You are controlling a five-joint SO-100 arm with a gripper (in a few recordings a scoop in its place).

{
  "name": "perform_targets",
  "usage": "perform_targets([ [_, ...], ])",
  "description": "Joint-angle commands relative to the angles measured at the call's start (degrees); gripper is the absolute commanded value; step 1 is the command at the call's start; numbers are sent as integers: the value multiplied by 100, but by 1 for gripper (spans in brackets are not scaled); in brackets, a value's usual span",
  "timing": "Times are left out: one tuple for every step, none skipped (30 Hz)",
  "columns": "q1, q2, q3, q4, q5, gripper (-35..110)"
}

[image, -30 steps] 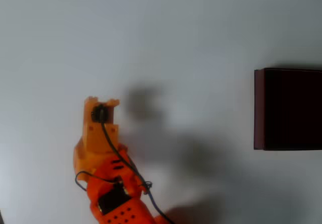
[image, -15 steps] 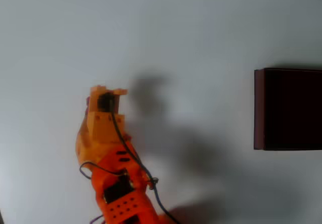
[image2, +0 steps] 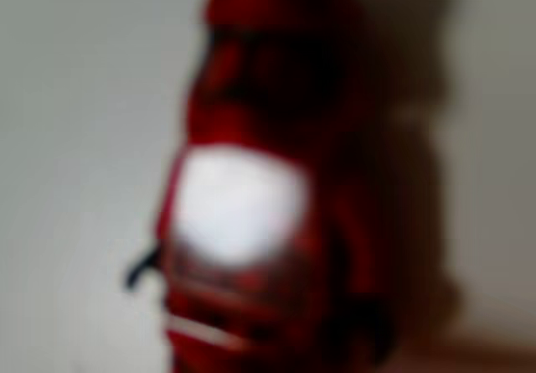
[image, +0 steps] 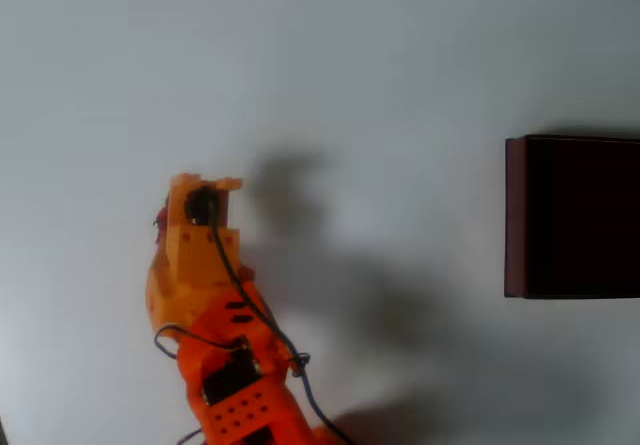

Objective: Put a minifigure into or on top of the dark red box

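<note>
In the overhead view the orange gripper (image: 190, 190) hangs over the lower left part of the white table (image: 380, 55), its arm and black cable (image: 245, 305) trailing toward the bottom edge. A small sliver of red, the minifigure (image: 161, 217), peeks out at the gripper's left side. The wrist view shows the figure (image2: 268, 180) very close and blurred, upright, with a white patch on its front. The fingers are pinching it. The dark red box (image: 515, 215) sits well apart at the right edge, with bare table between.
</note>
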Motion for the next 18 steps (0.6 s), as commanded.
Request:
perform_targets([
  [-114, 114, 105, 0, -26, 3],
  [-97, 132, 105, 0, -114, 2],
  [-62, 158, 88, 53, -220, 3],
  [-9, 229, 70, 141, -378, 4],
  [53, 369, 18, 352, -527, 6],
  [123, 580, -79, 791, -686, 8],
  [193, 844, -220, 1362, -800, 11],
  [264, 1143, -387, 2021, -870, 14],
  [316, 1459, -554, 2707, -879, 16],
  [369, 1758, -712, 3331, -826, 17],
  [413, 1995, -835, 3797, -738, 17],
  [448, 2136, -923, 4078, -633, 17],
  [483, 2188, -976, 4228, -527, 17],
  [545, 2153, -1020, 4289, -580, 17],
  [598, 2074, -1063, 4359, -703, 17],
  [624, 1978, -1090, 4482, -826, 17],
  [659, 1881, -1116, 4632, -976, 16],
  [677, 1811, -1125, 4790, -1116, 15],
])
